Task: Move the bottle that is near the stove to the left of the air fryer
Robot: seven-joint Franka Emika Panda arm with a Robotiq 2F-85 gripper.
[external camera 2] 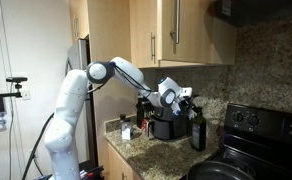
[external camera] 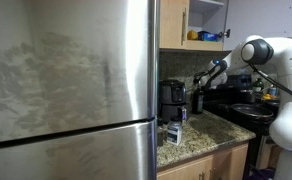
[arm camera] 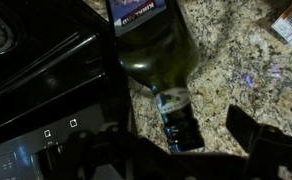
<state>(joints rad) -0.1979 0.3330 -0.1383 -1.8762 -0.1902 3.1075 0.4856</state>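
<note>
The dark glass bottle (arm camera: 154, 55) stands upright on the speckled granite counter (arm camera: 236, 55), right at the counter edge that meets the black stove (arm camera: 36, 65). In the wrist view it is seen from above. Its label (arm camera: 138, 10) is dark blue with a red band and some pale lettering that reads KIRKLAND. The small white marks on the stove's control panel are unreadable. The fingers (arm camera: 258, 135) are spread wide on either side of the bottle's narrow neck and are not touching it. In both exterior views the gripper (external camera 2: 183, 98) hovers just above the bottle's top (external camera: 197, 100), on the end of the white arm. The bottle (external camera 2: 197, 131) is just beside the air fryer (external camera 2: 167, 127), between it and the stove (external camera 2: 258, 128), toward the back edge of the counter. A dark pot (external camera 2: 221, 170) rests on a front burner. In an exterior view the air fryer (external camera: 171, 98) stands close to the stainless-steel fridge (external camera: 71, 85). A small blue-and-white plastic bottle (external camera: 173, 132) stands near the counter's front edge; its print is too small to make out.
</note>
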